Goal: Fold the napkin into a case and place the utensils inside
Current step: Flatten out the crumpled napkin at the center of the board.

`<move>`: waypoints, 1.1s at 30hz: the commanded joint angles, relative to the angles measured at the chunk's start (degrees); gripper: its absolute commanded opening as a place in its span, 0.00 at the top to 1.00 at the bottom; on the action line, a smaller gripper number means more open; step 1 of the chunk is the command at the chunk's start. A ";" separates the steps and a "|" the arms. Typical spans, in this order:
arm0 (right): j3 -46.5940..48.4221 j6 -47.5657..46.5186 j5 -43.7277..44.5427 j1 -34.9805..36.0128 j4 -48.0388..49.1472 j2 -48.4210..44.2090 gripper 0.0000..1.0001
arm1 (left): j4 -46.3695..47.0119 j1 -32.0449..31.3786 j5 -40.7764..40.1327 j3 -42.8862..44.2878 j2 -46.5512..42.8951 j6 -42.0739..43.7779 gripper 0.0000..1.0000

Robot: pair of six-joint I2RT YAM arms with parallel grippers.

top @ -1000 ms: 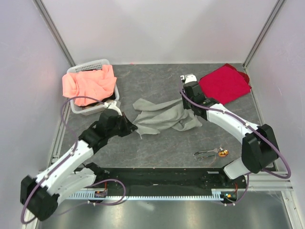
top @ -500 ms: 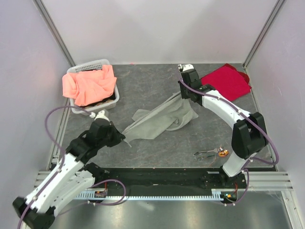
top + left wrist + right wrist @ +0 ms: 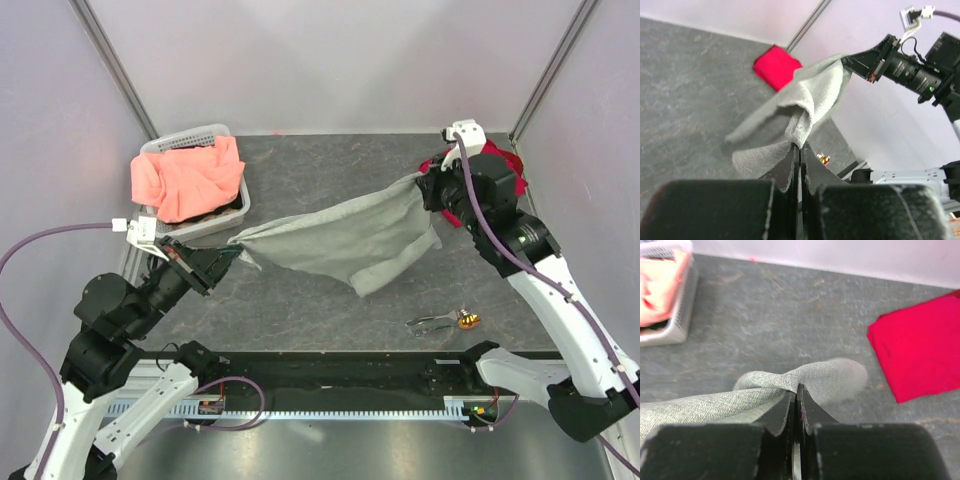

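The task is at an early stage: the thin grey-green fabric napkin point(image 3: 340, 240) hangs spread in the air above the dark grey speckled desk point(image 3: 330, 310), stretched between the two arms, with no fold made and no case formed. The left pincer point(image 3: 225, 258) is clenched on one corner of it, the right pincer point(image 3: 428, 185) is clenched on the opposite corner, and the cloth sags between them. The thin silvery metal utensils point(image 3: 445, 321), with their small orange-brown end, lie on the desk near the right arm's base, well apart from the napkin and untouched. They are too small to count. Whether the napkin's drooping lower corner touches the desk cannot be told, and the right arm hides most of the bright red cloth point(image 3: 920, 355) in the top view.
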 commanded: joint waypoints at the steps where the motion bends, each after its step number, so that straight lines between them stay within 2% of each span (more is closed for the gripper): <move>1: 1.02 1.36 -3.19 -0.27 3.34 8.21 0.93 | -0.85 0.30 -2.85 -1.41 2.50 -1.15 0.98; 4: 4.44 2.41 -6.18 -0.35 9.49 19.63 0.90 | -1.56 0.30 -8.28 -5.89 6.10 -4.59 0.98; 6: 9.95 3.20 -10.28 -0.27 11.26 30.95 0.72 | -2.70 0.30 -10.93 -10.01 9.78 -6.62 0.98; 7: 12.77 3.64 -10.57 -0.27 10.22 34.82 0.55 | -4.27 0.30 -14.00 -11.16 11.28 -8.54 0.98; 8: 18.89 3.99 -7.53 -0.09 2.55 44.26 0.47 | -5.77 0.30 -16.55 -13.18 13.39 -10.21 0.98; 10: 24.83 4.96 0.88 0.17 -3.91 47.77 0.42 | -5.78 0.30 -17.63 -16.26 14.29 -11.19 0.98; 11: 25.02 5.22 5.29 1.39 -6.64 46.91 0.39 | -5.70 0.30 -17.72 -17.14 14.03 -11.28 0.98; 13: 18.72 4.79 14.33 3.42 -5.96 43.23 0.32 | -4.65 0.30 -17.28 -19.34 13.06 -11.81 0.98; 14: 16.43 5.05 15.78 4.91 -6.66 39.21 0.23 | -3.86 0.30 -16.41 -20.05 12.19 -11.64 0.98; 16: 9.75 7.06 17.72 6.58 -7.89 34.97 0.17 | -2.18 0.30 -15.26 -21.89 11.65 -11.81 0.98; 17: 6.77 7.59 16.85 7.81 -7.72 30.51 0.11 | -1.40 0.30 -13.60 -22.42 11.74 -11.99 0.98; 18: 0.82 8.56 15.71 8.34 -7.63 28.73 0.12 | 0.09 0.30 -12.54 -23.64 11.91 -12.25 0.98; 20: -6.57 12.24 13.35 9.83 -7.81 24.69 0.21 | 1.33 0.30 -10.25 -24.53 12.96 -12.86 0.98; 23: -14.23 15.94 10.79 14.14 -3.88 21.61 0.49 | 3.18 0.30 -8.23 -25.50 13.93 -13.04 0.98; 25: -16.80 16.91 10.34 16.60 -1.49 21.07 0.59 | 3.44 0.30 -8.22 -25.68 14.38 -13.13 0.98; 28: -18.92 18.14 10.69 20.38 -0.07 22.90 0.59 | 3.36 0.30 -8.58 -26.12 14.02 -13.13 0.98; 33: -20.68 17.97 11.05 21.35 0.63 25.72 0.59 | 3.36 0.30 -8.05 -26.73 13.50 -13.22 0.98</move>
